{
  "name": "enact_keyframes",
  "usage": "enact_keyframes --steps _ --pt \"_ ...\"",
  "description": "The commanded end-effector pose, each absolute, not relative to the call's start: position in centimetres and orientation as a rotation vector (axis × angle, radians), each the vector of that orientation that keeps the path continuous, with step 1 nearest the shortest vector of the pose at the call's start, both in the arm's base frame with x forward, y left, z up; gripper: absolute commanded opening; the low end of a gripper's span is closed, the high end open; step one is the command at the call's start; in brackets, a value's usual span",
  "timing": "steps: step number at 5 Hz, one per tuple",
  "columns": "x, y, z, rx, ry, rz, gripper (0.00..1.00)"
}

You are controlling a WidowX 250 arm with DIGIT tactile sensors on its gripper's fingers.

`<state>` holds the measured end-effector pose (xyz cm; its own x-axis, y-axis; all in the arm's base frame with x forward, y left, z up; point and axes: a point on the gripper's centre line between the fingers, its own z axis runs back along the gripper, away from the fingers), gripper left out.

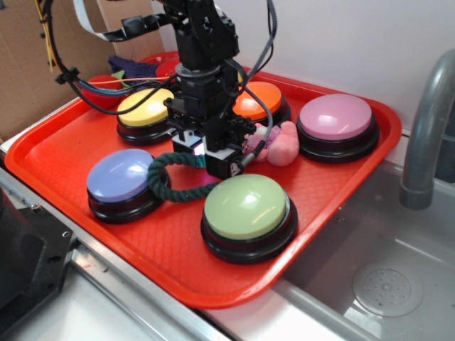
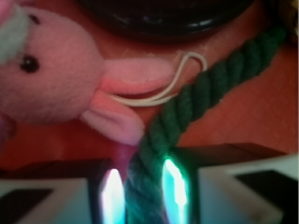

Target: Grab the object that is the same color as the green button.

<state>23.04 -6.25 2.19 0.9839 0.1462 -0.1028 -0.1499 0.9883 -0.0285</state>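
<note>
A dark green twisted rope [image 1: 158, 186] lies curled on the red tray [image 1: 57, 153], between the light blue button and the pale green button [image 1: 247, 206]. My gripper [image 1: 206, 158] is down on the tray over the rope's near end. In the wrist view the rope [image 2: 201, 88] runs from the upper right down between my two lit pads [image 2: 112, 196], and my gripper [image 2: 144, 191] presses it from both sides. The gripper is shut on the rope. The pale green button hides the rope's tail in the exterior view.
A pink plush rabbit [image 2: 51, 79] lies right beside the rope, its ear and cord touching it. Yellow [image 1: 146, 106], light blue [image 1: 119, 175], orange [image 1: 257, 101] and pink [image 1: 335, 117] buttons ring the gripper. A sink [image 1: 384, 284] and faucet [image 1: 426, 128] stand to the right.
</note>
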Motion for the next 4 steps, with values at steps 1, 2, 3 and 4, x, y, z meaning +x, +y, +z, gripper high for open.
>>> enact_keyframes --steps 1,2,3,4 --pt "25.5 -4.3 9.1 -0.048 -0.029 0.083 0.00" --pt "25.7 -2.9 13.0 -0.020 -0.074 0.041 0.00" --pt "24.5 -0.7 16.8 0.023 -0.113 0.020 0.00" --pt "22.9 0.6 18.8 0.071 -0.151 0.016 0.00"
